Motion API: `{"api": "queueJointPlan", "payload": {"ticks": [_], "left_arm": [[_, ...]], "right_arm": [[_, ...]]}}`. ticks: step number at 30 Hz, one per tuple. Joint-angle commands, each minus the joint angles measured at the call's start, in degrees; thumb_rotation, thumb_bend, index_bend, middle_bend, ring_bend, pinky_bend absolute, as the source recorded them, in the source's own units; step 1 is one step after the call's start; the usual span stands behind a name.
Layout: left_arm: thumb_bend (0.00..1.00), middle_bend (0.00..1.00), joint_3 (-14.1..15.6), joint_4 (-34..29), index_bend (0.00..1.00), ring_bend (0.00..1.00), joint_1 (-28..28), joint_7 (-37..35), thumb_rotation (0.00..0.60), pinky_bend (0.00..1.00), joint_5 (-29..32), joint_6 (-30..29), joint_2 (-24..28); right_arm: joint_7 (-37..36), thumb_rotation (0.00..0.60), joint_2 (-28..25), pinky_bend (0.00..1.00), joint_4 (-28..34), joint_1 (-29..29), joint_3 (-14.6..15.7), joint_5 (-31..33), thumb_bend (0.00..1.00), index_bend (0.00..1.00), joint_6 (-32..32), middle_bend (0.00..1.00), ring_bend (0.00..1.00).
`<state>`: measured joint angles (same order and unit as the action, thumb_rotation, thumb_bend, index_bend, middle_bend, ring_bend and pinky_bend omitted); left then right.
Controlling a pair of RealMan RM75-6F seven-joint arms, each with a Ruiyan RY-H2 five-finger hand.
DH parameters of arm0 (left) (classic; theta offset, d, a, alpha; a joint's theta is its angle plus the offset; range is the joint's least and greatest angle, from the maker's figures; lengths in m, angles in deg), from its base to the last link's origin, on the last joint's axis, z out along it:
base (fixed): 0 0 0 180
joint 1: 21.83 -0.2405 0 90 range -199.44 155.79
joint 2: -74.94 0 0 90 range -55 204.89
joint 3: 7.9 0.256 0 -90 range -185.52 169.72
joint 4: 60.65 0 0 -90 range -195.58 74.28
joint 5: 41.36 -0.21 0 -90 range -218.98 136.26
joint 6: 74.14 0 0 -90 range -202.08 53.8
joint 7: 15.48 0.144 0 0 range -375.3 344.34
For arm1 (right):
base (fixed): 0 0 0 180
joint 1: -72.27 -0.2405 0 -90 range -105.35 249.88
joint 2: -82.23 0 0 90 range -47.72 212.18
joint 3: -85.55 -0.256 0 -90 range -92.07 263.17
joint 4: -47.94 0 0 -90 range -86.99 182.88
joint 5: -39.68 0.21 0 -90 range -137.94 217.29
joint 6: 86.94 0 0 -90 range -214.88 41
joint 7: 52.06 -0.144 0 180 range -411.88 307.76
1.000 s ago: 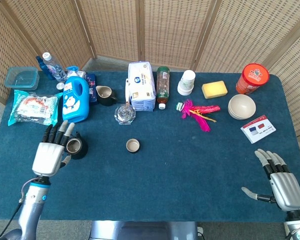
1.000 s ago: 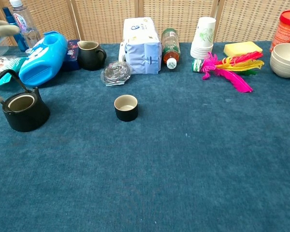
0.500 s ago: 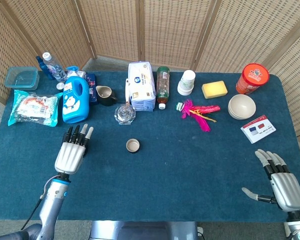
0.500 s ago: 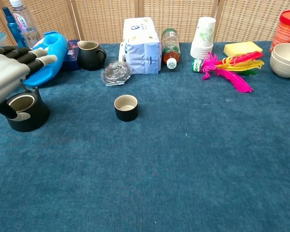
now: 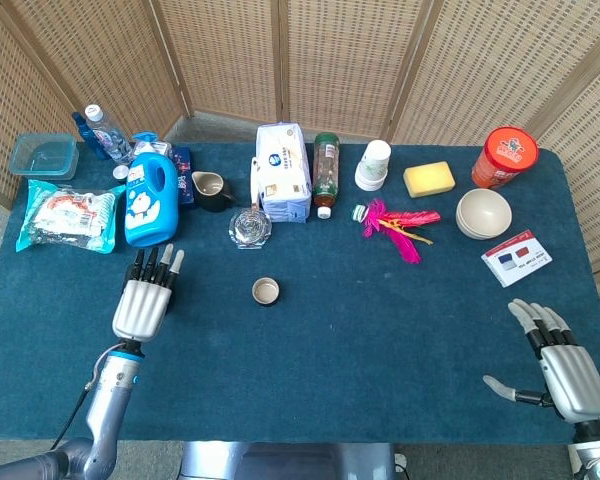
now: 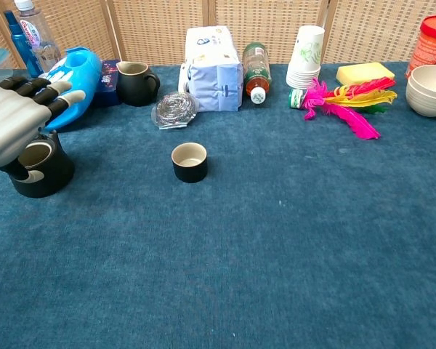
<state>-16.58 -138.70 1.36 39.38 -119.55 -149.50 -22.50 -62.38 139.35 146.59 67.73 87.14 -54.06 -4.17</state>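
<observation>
One black teapot [image 6: 38, 169] sits directly beneath the left hand [image 6: 18, 123], whose spread fingers [image 6: 52, 93] hold nothing.

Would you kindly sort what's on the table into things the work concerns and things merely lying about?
In hand: left hand over the black teapot; small black cup close by.

Lying about: blue detergent bottle, steel scourer, tissue pack, pink feathers, bowls.

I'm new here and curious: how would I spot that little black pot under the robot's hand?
Look at the near left of the blue table. In front of the blue detergent bottle, under the left hand, sits the black pot. Unlike the small cup nearby, it is wider.
</observation>
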Motion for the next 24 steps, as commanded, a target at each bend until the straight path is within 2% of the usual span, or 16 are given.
{"api": "queueJointPlan", "payload": {"ticks": [1,6,17,24], "left_arm": [[0.00,0.00,-0.8,2.3,0.00,0.00,0.8,-1.6,0.600,0.07,0.9,0.8,-0.5],[0.00,0.00,-1.9,4.7,0.00,0.00,1.2,-3.1,0.600,0.07,2.7,1.4,-0.4],[0.00,0.00,-5.8,12.8,0.00,0.00,2.4,-12.4,0.600,0.07,6.8,4.0,3.3],[0.00,0.00,-7.8,14.3,0.00,0.00,2.4,-17.5,0.600,0.07,10.5,6.8,6.3]], "right_arm": [[-1.1,0.279,-0.6,0.00,0.6,0.2,0.8,-2.5,0.00,0.00,1.2,0.00,0.00],[-1.9,0.278,-0.7,0.00,0.4,0.1,1.3,-3.2,0.00,0.00,1.1,0.00,0.00],[-2.6,0.280,-0.8,0.00,0.1,-0.1,1.2,-2.5,0.00,0.00,0.8,0.00,0.00],[-1.7,0.278,-0.4,0.00,0.3,-0.3,1.4,-2.2,0.00,0.00,-0.1,0.00,0.00]]}}
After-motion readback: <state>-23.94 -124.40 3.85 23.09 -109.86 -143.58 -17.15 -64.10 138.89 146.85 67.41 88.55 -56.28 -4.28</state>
